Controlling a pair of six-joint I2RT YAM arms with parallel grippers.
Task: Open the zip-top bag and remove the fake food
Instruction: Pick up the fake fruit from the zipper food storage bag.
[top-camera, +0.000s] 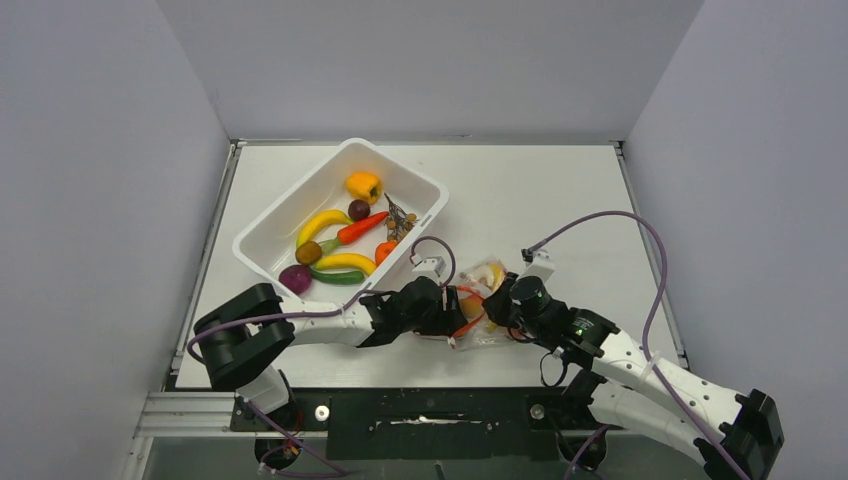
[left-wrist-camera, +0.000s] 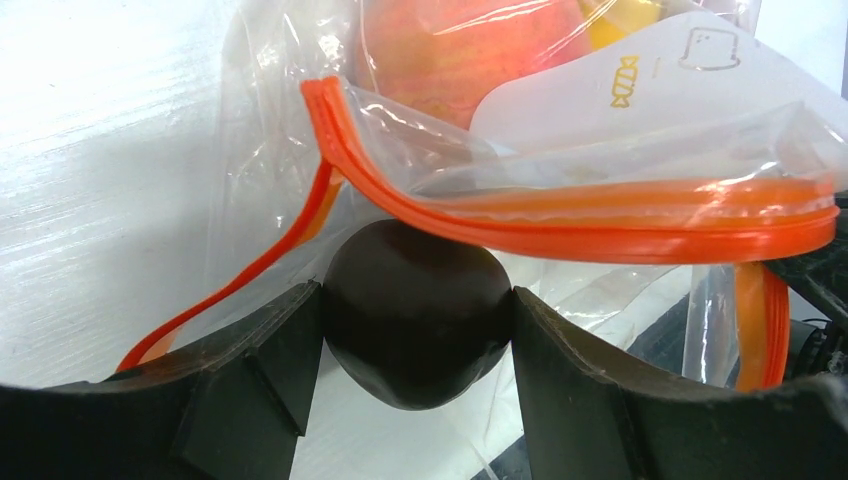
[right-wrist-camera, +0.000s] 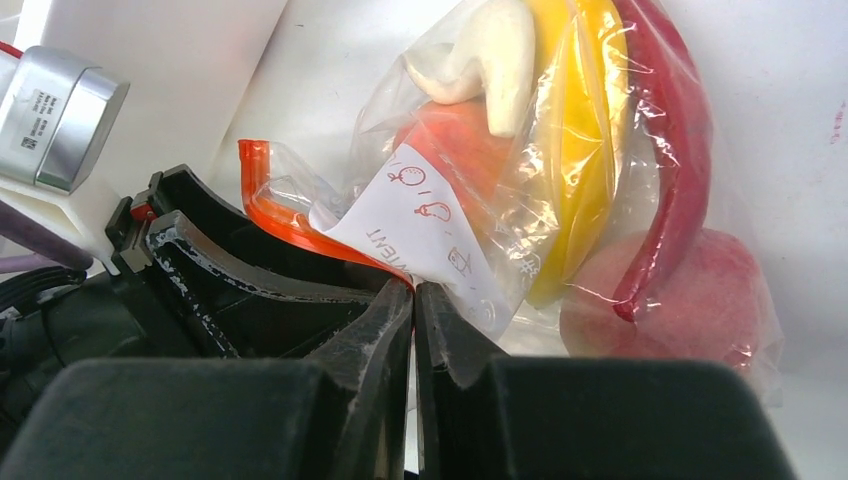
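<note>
White arm links (top-camera: 315, 325), black joints (top-camera: 250, 330), looping purple cables (top-camera: 655, 250), scuffed black claw fingers (right-wrist-camera: 372, 335)

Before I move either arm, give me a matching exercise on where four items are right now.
Things:
1. dark plum
2. red chili
3. orange pepper
4. zip strip

Places:
A. in the white tub
B. pinched in the shut right claw
C. gripped between the fingers of the left claw
D. inside the zip-top bag

Pairs: 1-C, 2-D, 3-A, 4-B
</note>
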